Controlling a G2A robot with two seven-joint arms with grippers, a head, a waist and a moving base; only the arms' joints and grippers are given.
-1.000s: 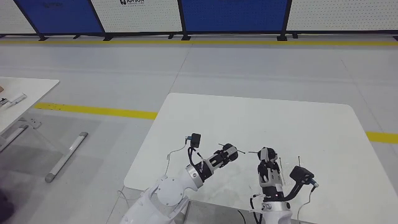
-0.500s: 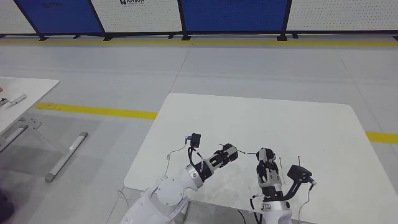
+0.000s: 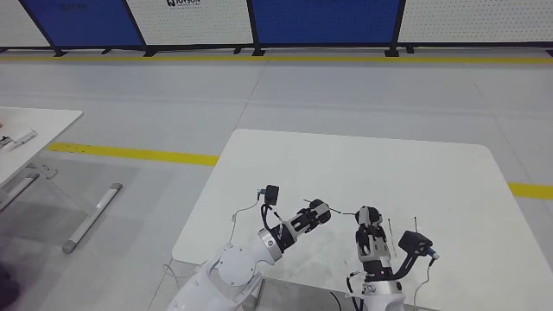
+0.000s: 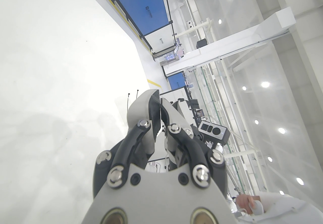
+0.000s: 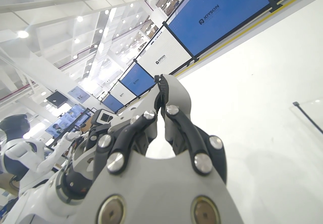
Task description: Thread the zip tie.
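Observation:
My left gripper (image 3: 320, 212) and right gripper (image 3: 366, 217) face each other close above the near edge of the white table (image 3: 363, 164). Two thin black zip ties (image 3: 346, 212), one from each gripper, nearly meet in the short gap between them. In the right wrist view my right gripper (image 5: 160, 83) is shut, and its zip tie's head (image 5: 157, 78) pokes out at its fingertips. The left wrist view has my left gripper (image 4: 160, 99) shut too, pads pressed together; the strap inside is hidden there.
Two spare zip ties (image 3: 390, 225) lie on the table just right of the right gripper, also visible past the left gripper as spare ties (image 4: 129, 95). Two spare ties lie beside the right gripper. The table's far half is bare.
The right arm has edged slightly left, toward the left gripper. The left arm has kept still.

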